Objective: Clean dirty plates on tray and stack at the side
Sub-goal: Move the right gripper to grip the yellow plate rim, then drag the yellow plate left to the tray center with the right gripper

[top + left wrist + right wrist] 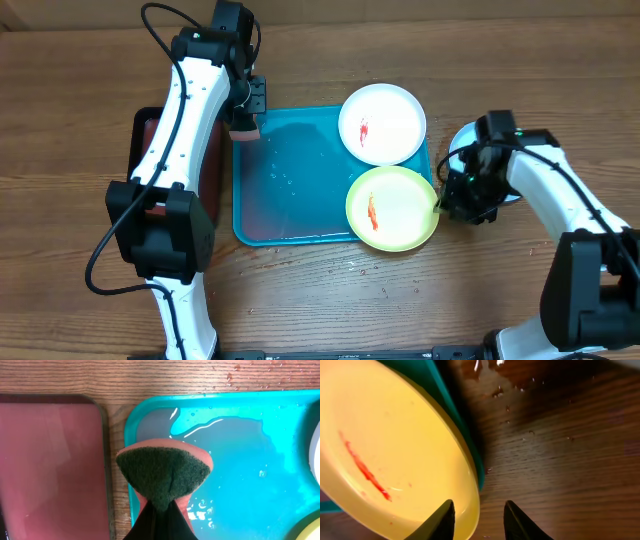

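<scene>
The turquoise tray [290, 200] lies mid-table with a puddle of water on it. A white plate [382, 123] with a red smear rests on its far right corner. On the near right corner sits a yellow-green plate [392, 208] [395, 445], also smeared red. A light blue plate [462, 145] lies on the wood to the right, mostly hidden under my right arm. My left gripper [245, 118] [162, 510] is shut on a pink sponge [164, 472] with a green pad, over the tray's far left corner. My right gripper [445, 200] [479, 510] is open and straddles the yellow-green plate's right rim.
A black tray with a dark red inside [140, 150] [50, 460] lies left of the turquoise tray, partly under my left arm. Water drops dot the wood near the tray's edge [420, 366]. Bare wooden table runs along the front.
</scene>
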Controlling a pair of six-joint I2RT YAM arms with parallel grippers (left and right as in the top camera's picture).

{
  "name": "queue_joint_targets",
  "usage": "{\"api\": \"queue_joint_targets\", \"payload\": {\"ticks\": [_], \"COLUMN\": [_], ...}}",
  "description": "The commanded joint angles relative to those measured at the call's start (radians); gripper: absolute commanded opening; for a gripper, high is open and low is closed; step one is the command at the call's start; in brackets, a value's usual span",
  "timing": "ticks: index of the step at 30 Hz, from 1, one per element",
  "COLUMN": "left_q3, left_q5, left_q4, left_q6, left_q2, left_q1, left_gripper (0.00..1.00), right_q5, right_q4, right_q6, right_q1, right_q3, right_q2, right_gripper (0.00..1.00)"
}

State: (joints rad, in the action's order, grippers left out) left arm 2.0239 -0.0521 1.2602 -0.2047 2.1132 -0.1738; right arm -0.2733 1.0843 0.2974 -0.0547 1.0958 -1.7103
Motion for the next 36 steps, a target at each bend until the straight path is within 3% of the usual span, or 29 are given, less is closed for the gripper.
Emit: {"api": "queue_joint_targets", "payload": {"ticks": [1, 5, 17, 28, 36], "left_q3": [-0.002, -0.002, -0.002, -0.002, -0.002], "left_q5": [0.001, 0.001, 0.001, 0.002, 0.002], "left_q4": [-0.004, -0.004, -0.004, -0.004, -0.004], "left_q6": [-0.013, -0.013, -0.013, -0.013, -0.013], "left_q2": [-0.007, -0.007, -0.007, -0.007, -0.007], "left_q1": [0.01, 0.01, 0.01, 0.01, 0.01], "left_gripper": [0.04, 0.04, 0.04, 0.04, 0.04], "right_q5": [0.053, 0.056, 0.056, 0.055, 0.043], "right_q4": [-0.019, -0.04, -0.043, -0.067, -0.14], "right_q6": [0.061, 0.078, 0.095, 0.101, 0.196], "right_q1": [-0.04, -0.065, -0.073, -0.164, -0.308], "right_q3": [-0.032, -0.055, -0.055, -0.055, 0.006], "right_q2": [0.008, 0.008, 0.008, 0.008, 0.008], "right_gripper": [0.33, 0.21, 0.04, 0.04, 0.04]}}
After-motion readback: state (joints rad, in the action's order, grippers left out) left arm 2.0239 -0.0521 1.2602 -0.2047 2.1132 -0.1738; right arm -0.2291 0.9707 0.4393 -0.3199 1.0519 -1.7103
